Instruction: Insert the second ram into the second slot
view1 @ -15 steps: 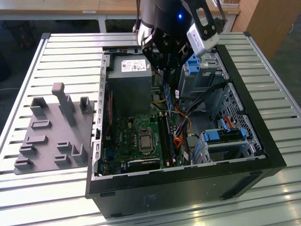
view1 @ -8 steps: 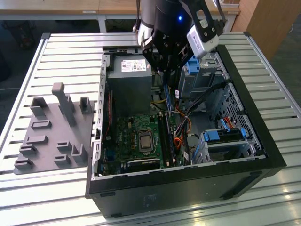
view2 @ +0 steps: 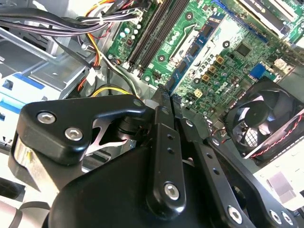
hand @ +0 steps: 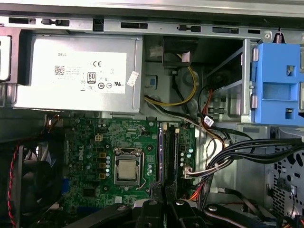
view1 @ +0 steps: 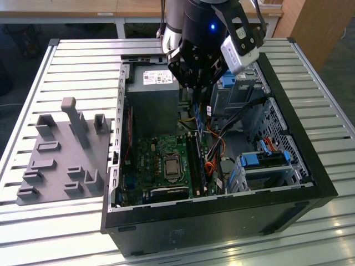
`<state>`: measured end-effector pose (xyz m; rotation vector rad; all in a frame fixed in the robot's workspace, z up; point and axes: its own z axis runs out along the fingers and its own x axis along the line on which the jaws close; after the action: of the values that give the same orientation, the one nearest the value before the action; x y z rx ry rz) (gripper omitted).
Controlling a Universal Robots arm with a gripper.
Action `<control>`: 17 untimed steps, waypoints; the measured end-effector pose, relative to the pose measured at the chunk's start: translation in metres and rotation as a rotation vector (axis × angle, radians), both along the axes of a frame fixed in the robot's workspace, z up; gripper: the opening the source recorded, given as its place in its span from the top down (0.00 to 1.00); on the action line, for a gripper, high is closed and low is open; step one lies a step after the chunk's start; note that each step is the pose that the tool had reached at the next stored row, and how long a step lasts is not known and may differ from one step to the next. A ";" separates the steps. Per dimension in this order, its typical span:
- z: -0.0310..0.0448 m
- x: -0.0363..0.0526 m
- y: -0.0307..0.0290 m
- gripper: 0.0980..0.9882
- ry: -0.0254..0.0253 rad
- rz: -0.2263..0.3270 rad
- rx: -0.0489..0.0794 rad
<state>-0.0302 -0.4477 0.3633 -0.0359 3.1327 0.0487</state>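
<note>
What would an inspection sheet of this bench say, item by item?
Surface: slatted metal table carrying an open computer case.
Job's things: memory slots beside the processor socket; whether a stick sits in them, cannot tell.
Clutter: grey parts tray with upright posts, at the exterior view's left of the case.
Grippers: the gripper hangs over the memory slots.
Cables: black bundle and yellow wires beside the slots.
Surroundings: wooden panel beyond the table.

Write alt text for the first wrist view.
The gripper hangs above the RAM slots of a green motherboard in an open PC case. A CPU socket sits beside the slots, a silver power supply beyond, with a blue drive-bay clip nearby.
</note>
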 end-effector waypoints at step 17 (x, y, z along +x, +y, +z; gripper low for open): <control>-0.0036 -0.0008 -0.0067 0.96 0.0000 0.000 0.000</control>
<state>-0.0310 -0.4544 0.3597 -0.0359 3.1327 0.0482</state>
